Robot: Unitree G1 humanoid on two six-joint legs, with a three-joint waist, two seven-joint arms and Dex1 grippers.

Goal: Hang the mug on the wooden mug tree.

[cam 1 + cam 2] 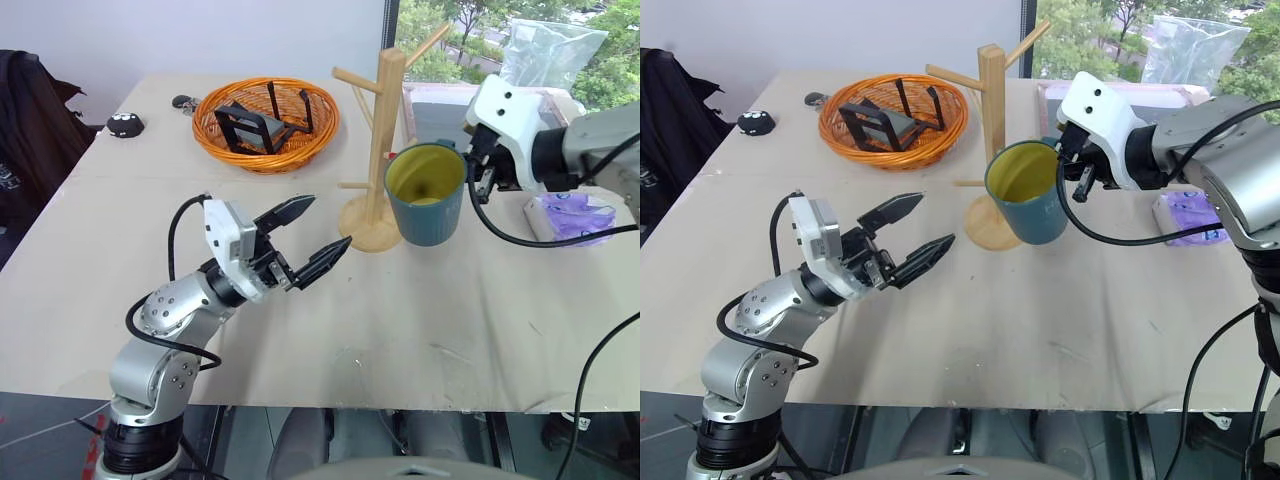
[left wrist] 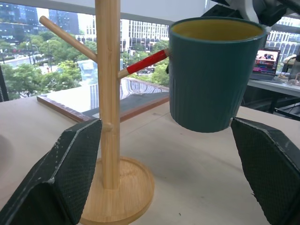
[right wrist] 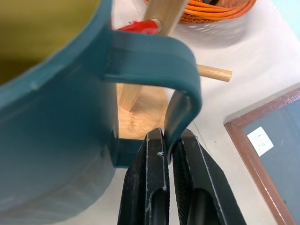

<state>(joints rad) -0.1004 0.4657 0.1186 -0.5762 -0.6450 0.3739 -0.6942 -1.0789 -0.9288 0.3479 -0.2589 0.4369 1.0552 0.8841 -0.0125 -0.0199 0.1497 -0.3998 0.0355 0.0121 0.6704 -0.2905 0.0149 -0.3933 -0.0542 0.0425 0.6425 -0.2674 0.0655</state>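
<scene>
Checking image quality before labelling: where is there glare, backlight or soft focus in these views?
Left wrist view: bright window behind the wooden mug tree, yet the mug reads clearly. Right wrist view: the mug handle is sharp, the table corner beyond is washed pale. Eye views: evenly lit, soft shadows under the left gripper.

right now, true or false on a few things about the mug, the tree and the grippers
1. The right gripper is shut on the mug by its handle. True.
2. The mug hangs on a peg of the mug tree. False: it is held in the air beside the tree.
3. The left gripper is open and empty. True.
4. The mug is red inside. False: yellow.
5. The basket sits on the table. True.
</scene>
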